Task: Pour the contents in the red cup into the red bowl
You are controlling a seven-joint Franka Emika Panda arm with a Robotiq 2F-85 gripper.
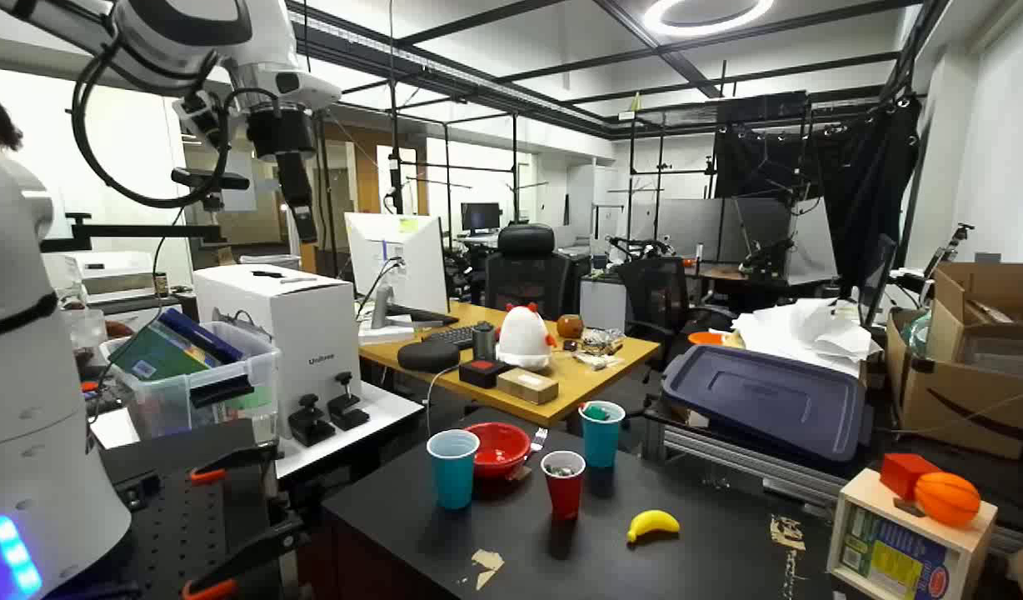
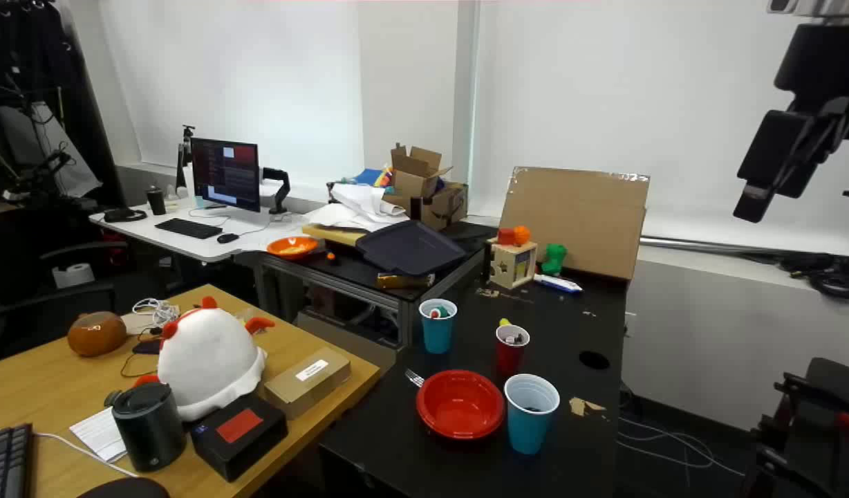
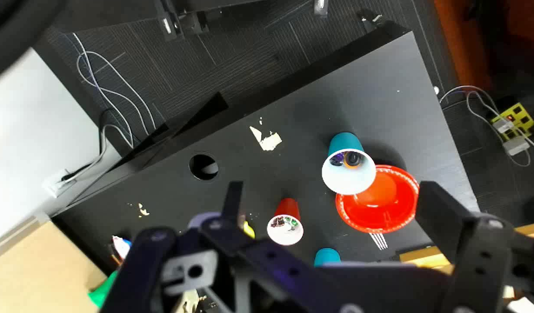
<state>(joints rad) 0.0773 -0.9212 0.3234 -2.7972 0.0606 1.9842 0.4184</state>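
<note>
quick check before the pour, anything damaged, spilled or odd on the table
Yes: ragged pale patches mar the otherwise smooth black table, one near the round hole, perhaps tape scraps or chipped surface. The red cup stands upright; no spill shows.

A ring light (image 1: 708, 31) glows above the dark floor (image 3: 249, 61).

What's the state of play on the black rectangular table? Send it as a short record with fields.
gripper: black two-finger gripper, open, nothing held, raised higher than the table
source: tapered dark-red plastic cup, upright, small coloured items inside
target: wide shallow red bowl, no contents visible
beside bowl: tapered teal plastic cup, upright, dark items inside; silvery fork, tines showing
elsewhere on table: second teal cup, upright, green and red items inside; yellow banana-shaped object
pour: not yet done
</note>
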